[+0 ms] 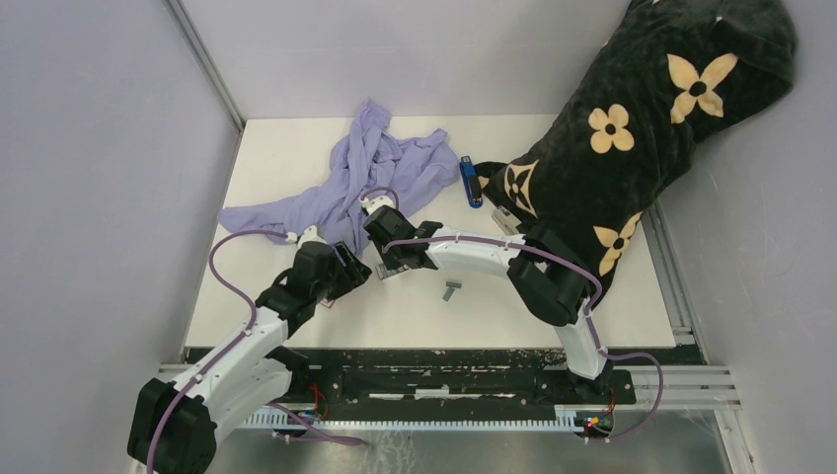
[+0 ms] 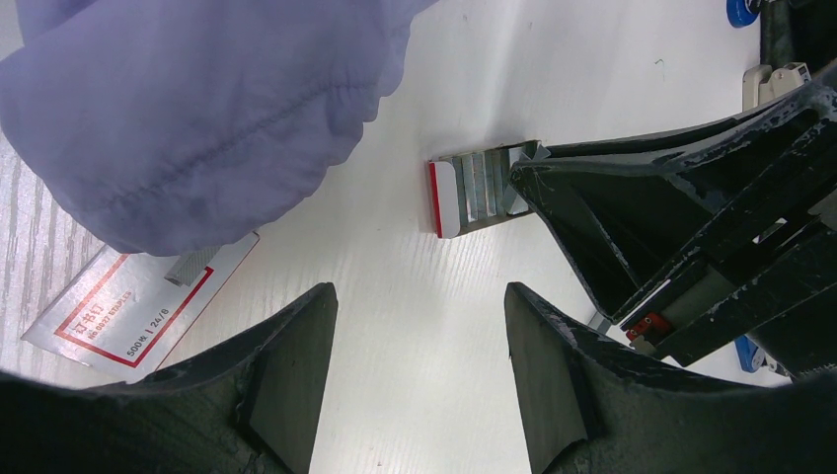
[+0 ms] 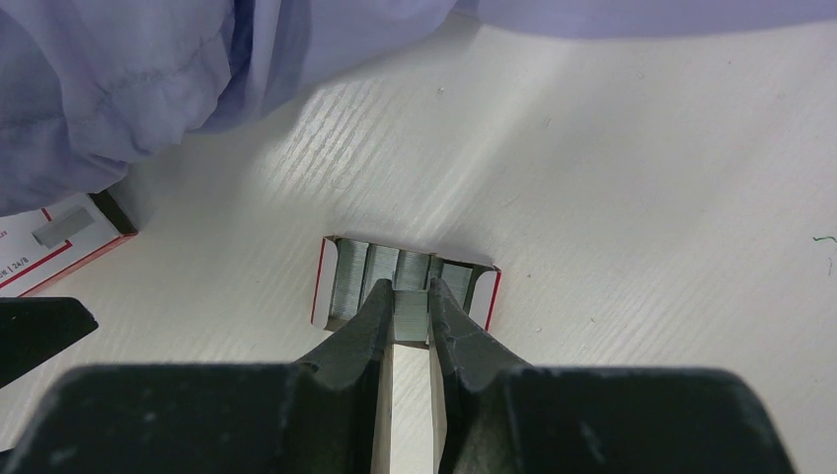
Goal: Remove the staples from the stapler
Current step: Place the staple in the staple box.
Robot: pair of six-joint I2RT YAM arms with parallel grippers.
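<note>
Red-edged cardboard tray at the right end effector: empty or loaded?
Loaded. Right wrist view shows the tray holding rows of grey staples, the right end effector pinched on one strip.

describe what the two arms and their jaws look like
The left arm and the right arm both have white links joined by bulky black joints, on black bases. A lilac cable loops along each. The jaws are matte black, thick and wedge-shaped, tapering to blunt tips, with scuffed, pale-flecked edges. No readable markings show.

Top view: high at the near edge, looking down over the whole table.
Wrist views: close and low; both show the staples.
</note>
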